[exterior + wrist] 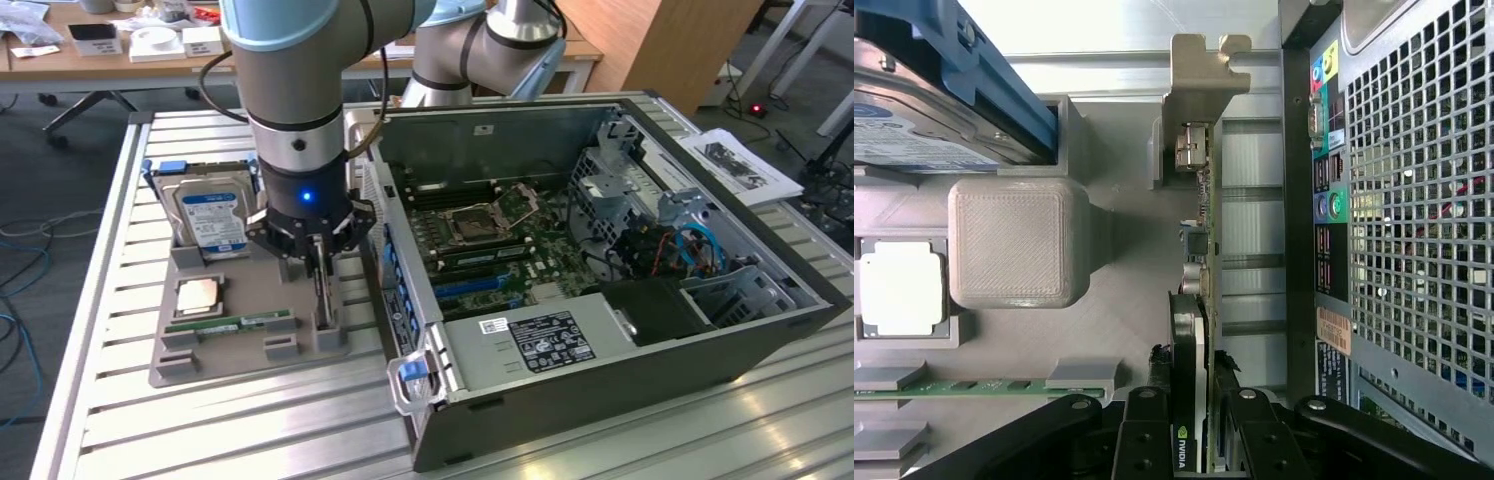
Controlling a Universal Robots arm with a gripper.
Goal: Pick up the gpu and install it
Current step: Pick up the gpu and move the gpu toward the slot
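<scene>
The claw (318, 268) hangs straight down over the grey holder tray (240, 350). Its two dark fingers (1144, 430) are pressed to either face of the gpu (323, 300), clamped on it. The card stands on edge in a slot at the side of the tray nearest the computer case (747, 330). Its lower part sits in the slot, so whether it has lifted at all cannot be told.

In the wrist view the claw (1197, 395) straddles the gpu (1194, 330), of which just the thin top edge shows. The silver end bracket (1199, 70) lies at the far end, and the near end is lost between the fingers and cut off by the frame.

Beside the card in the tray lie the green memory stick (247, 323), the square processor (200, 295) and the upright hard drive (214, 215), whose far edge the arm partly covers.

The case lies open on the slatted surface (200, 430), at the exterior view's right, with the motherboard (507, 240) exposed. Its card slots are hard to make out.
</scene>
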